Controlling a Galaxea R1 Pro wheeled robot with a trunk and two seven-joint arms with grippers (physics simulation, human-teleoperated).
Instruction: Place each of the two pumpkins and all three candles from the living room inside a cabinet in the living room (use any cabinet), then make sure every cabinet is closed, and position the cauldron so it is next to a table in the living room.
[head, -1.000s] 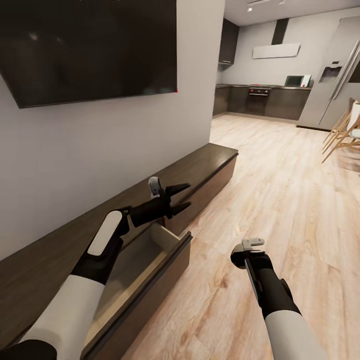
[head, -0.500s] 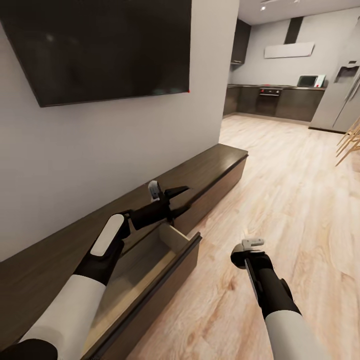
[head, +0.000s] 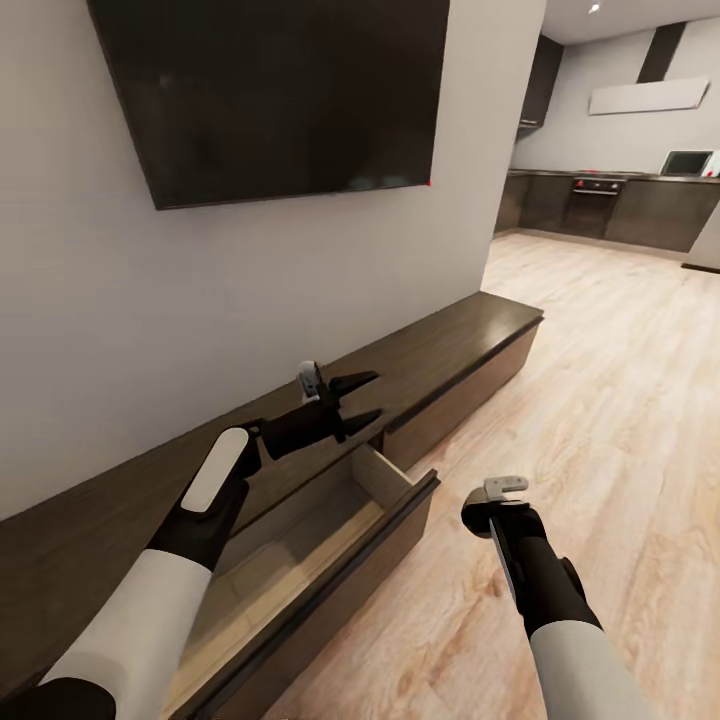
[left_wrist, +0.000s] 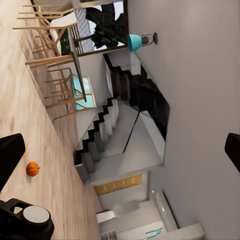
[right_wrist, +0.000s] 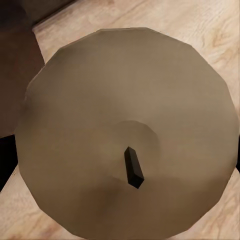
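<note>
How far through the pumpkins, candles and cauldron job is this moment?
Done: one drawer of the long dark-brown wooden cabinet stands pulled out, with nothing visible on the part of its pale inside that shows. In hand: the right gripper holds a round beige candle with a black wick. Left: an orange pumpkin lies on the floor; drawer to shut.

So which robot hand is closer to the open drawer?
The left. The left gripper hangs just above the open drawer of the cabinet; the right gripper, holding a candle, is out over the floor beside the drawer's front.

Left pincer gapes above the cabinet's open drawer.
</note>
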